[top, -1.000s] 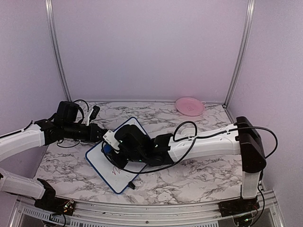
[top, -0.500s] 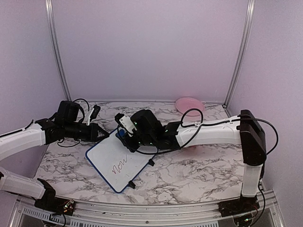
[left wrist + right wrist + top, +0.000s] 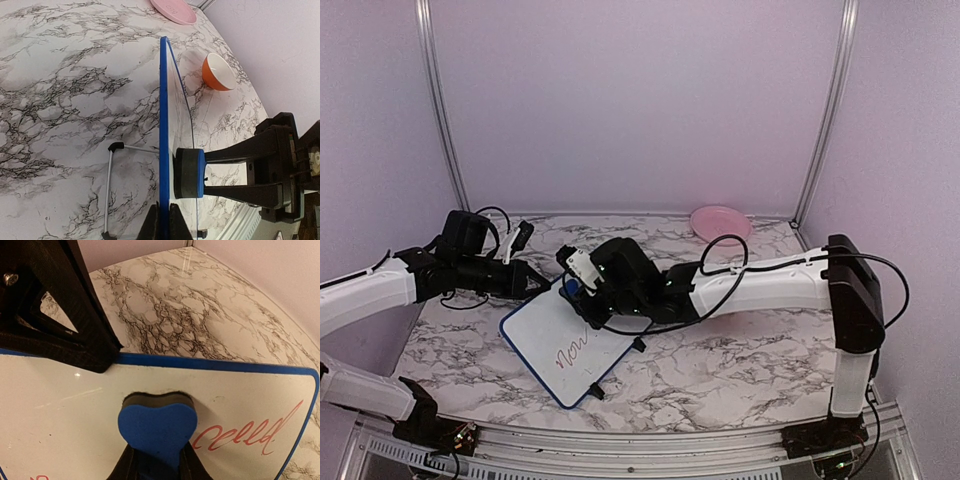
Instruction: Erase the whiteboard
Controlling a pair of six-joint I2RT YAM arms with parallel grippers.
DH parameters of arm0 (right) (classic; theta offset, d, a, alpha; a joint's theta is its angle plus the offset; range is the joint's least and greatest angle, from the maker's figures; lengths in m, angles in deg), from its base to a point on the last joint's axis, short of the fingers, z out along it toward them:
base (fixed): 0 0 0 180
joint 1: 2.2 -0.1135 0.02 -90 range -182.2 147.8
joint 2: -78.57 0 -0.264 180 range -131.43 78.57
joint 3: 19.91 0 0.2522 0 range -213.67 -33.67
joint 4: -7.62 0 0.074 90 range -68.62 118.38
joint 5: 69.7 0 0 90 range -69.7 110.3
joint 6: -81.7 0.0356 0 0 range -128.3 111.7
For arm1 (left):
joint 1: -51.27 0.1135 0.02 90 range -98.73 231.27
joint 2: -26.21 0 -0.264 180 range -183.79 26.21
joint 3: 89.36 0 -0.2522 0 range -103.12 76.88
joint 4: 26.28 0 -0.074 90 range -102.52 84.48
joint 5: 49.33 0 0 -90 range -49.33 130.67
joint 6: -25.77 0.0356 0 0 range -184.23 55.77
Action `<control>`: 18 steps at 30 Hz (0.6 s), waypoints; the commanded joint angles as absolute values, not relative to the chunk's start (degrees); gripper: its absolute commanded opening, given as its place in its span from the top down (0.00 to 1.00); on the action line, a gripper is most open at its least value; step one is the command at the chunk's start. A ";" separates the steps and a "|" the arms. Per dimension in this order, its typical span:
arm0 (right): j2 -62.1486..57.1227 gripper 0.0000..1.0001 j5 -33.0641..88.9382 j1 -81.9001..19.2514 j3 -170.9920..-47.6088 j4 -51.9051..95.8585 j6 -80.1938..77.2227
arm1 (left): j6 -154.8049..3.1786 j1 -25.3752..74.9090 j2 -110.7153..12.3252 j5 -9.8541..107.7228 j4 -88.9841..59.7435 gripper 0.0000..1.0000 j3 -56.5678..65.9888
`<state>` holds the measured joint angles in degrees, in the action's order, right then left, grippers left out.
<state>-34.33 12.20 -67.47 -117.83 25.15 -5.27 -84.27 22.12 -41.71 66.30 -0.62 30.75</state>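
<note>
The whiteboard (image 3: 552,345) lies slanted on the marble table, with red handwriting (image 3: 573,352) near its middle. My left gripper (image 3: 536,283) is shut on the board's far-left blue frame; in the left wrist view the frame (image 3: 163,120) runs edge-on between the left gripper's (image 3: 163,222) fingertips. My right gripper (image 3: 576,283) is shut on a blue heart-shaped eraser (image 3: 156,427), whose dark felt side presses on the whiteboard (image 3: 65,405) near the top frame. Red writing (image 3: 250,437) sits just right of the eraser. In the left wrist view the eraser (image 3: 189,173) touches the board face.
A pink plate (image 3: 720,223) lies at the back right of the table, also the pink plate (image 3: 172,7). An orange bowl (image 3: 218,71) stands beyond the board. A wire leg (image 3: 111,187) sticks out from the board's back. The left gripper's black body (image 3: 65,315) is close to the eraser.
My right arm has swept the eraser from near the board's left side back and to the right, towards its far corner, uncovering the red writing lower down. The left arm and the board have stayed put.
</note>
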 commanded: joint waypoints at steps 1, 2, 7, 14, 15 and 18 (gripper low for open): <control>-35.55 1.00 14.42 -65.72 -117.38 27.87 -5.08 | -82.43 21.78 -43.84 66.09 -0.42 1.00 30.18; -35.41 1.00 14.33 -64.61 -117.08 28.09 -4.98 | -82.38 21.77 -43.84 65.97 -0.47 1.00 30.21; -34.05 1.00 13.09 -59.51 -115.50 28.31 -6.06 | -81.90 21.85 -44.05 66.05 -0.45 1.00 29.50; -33.23 1.00 14.19 -58.24 -114.90 28.06 -7.41 | -83.07 22.44 -44.63 68.84 0.08 1.00 28.61; -33.21 1.00 14.45 -58.33 -114.73 28.03 -7.40 | -83.23 22.67 -44.63 69.48 0.53 1.00 28.25; -32.83 1.00 14.57 -58.88 -114.51 27.74 -7.24 | -83.60 23.34 -44.66 70.73 2.59 0.94 26.90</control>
<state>-33.22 15.19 -58.53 -115.79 25.33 -6.63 -84.40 22.84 -43.39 67.87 -0.18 28.96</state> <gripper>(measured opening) 0.209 0.061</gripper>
